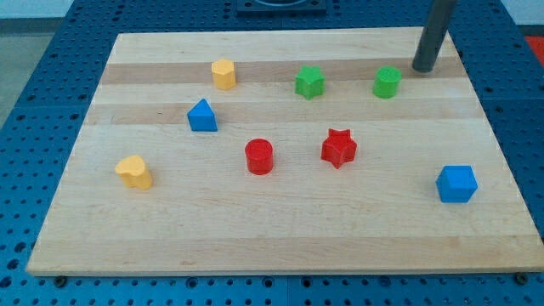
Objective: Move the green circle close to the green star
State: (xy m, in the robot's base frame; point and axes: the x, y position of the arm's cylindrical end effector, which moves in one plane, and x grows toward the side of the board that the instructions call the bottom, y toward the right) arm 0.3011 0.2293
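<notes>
Our tip [422, 70] just right of green circle [387, 82], no jaws, holding nothing | circle well apart from green star [310, 82] | push not yet done

Green circle [387, 82], green star [309, 82]
</notes>
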